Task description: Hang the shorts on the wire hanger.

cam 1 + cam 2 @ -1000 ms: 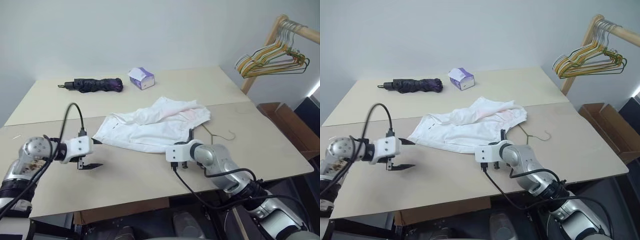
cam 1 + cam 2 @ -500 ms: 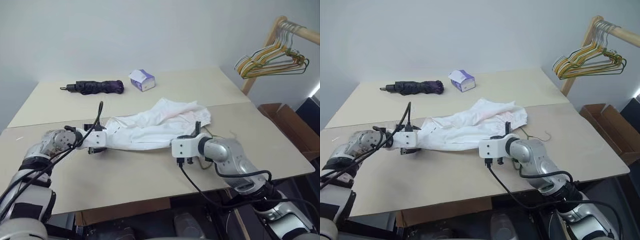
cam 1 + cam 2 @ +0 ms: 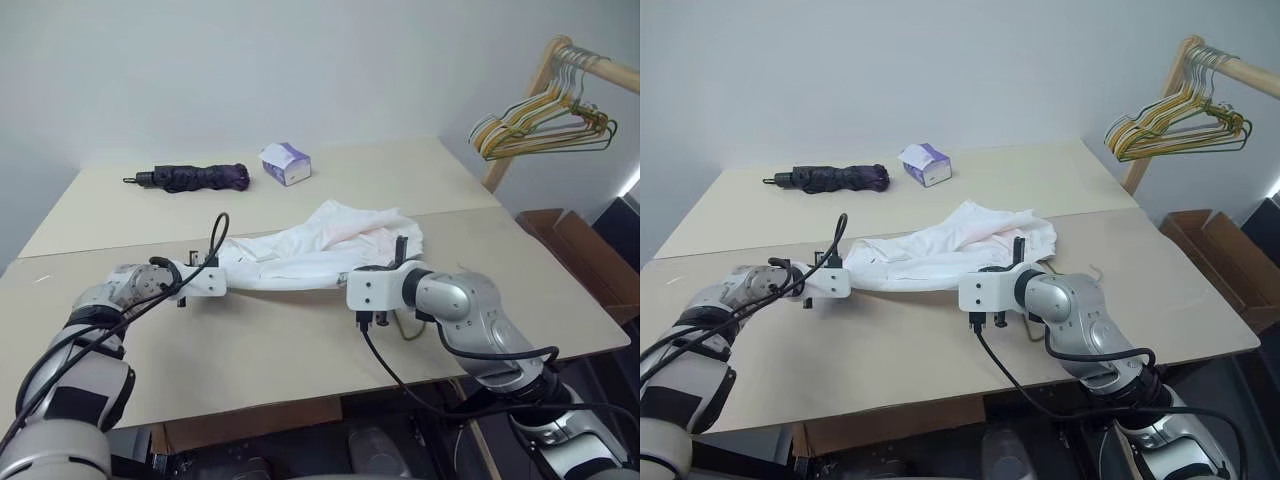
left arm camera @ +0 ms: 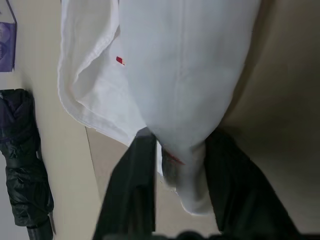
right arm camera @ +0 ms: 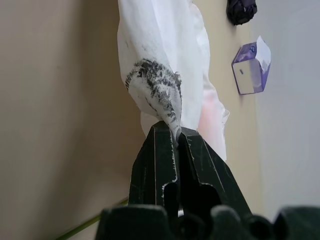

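Shorts (image 3: 320, 250) are stretched between your two pincers, with the near edge lifted off the table (image 3: 300, 350) and the far part resting on it. Your right gripper (image 5: 176, 137) is pressed together on a fold of the hem, with the fabric rising directly from between its tips; a dark smudge marks the cloth just past that pinch. Your left gripper (image 4: 175, 150) has its two fingers (image 4: 135, 180) on either side of a bunched corner of the shorts, with the cloth filling the gap between them, so read this as a pinch on the fabric. The small red mark lies on the cloth just beyond those fingers.

This two-point hold appears intended to spread the garment so an opening can be presented to the wire.

The wire hanger (image 3: 437, 268) lies flat on the table, immediately beside and partly behind your right gripper, with its hook pointing away from the shorts. It is not yet engaged with the cloth.
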You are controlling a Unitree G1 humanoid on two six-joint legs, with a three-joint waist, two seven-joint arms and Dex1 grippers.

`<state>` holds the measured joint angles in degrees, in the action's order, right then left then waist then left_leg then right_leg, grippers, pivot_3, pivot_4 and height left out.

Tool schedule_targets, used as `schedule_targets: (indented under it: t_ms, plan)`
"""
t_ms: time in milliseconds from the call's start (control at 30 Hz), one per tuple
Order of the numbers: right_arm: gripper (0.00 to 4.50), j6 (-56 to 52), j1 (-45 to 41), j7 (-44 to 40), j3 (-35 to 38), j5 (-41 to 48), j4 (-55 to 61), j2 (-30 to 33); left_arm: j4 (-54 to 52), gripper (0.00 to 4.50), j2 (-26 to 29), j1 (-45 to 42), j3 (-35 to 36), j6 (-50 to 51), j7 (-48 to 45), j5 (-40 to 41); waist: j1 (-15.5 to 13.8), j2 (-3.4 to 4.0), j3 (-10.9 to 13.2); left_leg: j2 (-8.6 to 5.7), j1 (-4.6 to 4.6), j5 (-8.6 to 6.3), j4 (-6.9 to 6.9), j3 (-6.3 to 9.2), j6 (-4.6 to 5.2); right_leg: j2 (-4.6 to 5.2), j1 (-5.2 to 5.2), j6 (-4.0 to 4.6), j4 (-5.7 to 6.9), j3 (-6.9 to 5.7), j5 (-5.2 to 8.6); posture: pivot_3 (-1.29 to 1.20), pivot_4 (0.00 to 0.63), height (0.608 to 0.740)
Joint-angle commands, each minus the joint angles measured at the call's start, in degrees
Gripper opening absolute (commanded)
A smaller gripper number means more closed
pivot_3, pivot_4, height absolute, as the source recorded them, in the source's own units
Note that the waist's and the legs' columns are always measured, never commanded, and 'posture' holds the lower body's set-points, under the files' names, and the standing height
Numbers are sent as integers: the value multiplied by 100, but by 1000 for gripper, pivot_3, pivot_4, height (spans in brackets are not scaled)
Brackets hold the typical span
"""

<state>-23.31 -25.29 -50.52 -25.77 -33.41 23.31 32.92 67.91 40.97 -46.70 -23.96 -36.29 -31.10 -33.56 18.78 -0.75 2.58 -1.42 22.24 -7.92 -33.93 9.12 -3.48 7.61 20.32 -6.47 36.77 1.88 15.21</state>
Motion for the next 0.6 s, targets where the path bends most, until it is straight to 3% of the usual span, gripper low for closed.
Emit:
schedule_targets:
  t_ms: [33, 167, 267, 467, 600]
  plan:
    - [0, -57, -8, 34, 237, 3, 268, 9, 108, 28, -18, -173, -54, -2, 123, -51, 26, -2, 0, 0, 1, 0, 0, 1, 0, 0, 1, 0, 0, -1, 0, -351, 0, 740]
    - [0, -46, 37, 62, 262, 16, 276, 9, 140, 28, 5, -214, 6, -39, 65, 10, 79, -4, 1, 0, 2, -1, 0, 2, -2, 0, 1, 0, 0, -3, 0, -348, 0, 740]
    - [0, 18, 86, 67, 296, 98, 290, 34, 85, 28, 131, -130, 180, -297, -576, 347, 118, -9, 2, 1, 6, -1, 1, 3, -1, 0, 6, -1, 0, -4, 1, -345, 0, 740]
    - [0, 1198, 368, 244, 618, 904, 178, 186, -705, 28, 752, 427, 443, -792, -2764, 1396, 245, -15, 5, 3, 10, -2, 7, 1, -3, 0, 13, -1, -1, -3, 2, -317, 0, 740]
    - [0, 2031, 725, 51, 912, 1658, 214, 460, -2293, 28, 1481, 1311, 631, -47, -4580, 2496, 319, -19, 7, 8, 8, -15, 14, -1, -24, 0, 18, 10, 4, -2, 7, -289, 0, 740]
